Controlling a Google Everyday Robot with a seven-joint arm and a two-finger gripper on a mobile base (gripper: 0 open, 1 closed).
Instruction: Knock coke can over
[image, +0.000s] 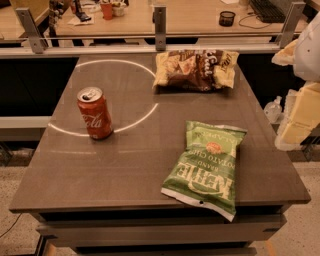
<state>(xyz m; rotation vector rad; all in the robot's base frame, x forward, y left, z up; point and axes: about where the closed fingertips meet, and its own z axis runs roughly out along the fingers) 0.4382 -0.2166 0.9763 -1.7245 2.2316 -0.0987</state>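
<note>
Off table's (131, 152) right edge hovers gripper (299, 114), can (94, 113) upright.

The one camera view looks down from above the near edge of the table (140, 155), tilted forward and facing across its top towards the railing (160, 27) and the desk (200, 15) beyond; it stands near enough that the tabletop fills most of the picture. The gripper (299, 115) hangs at the right edge, closer to the lens than the table's far edge.
</note>
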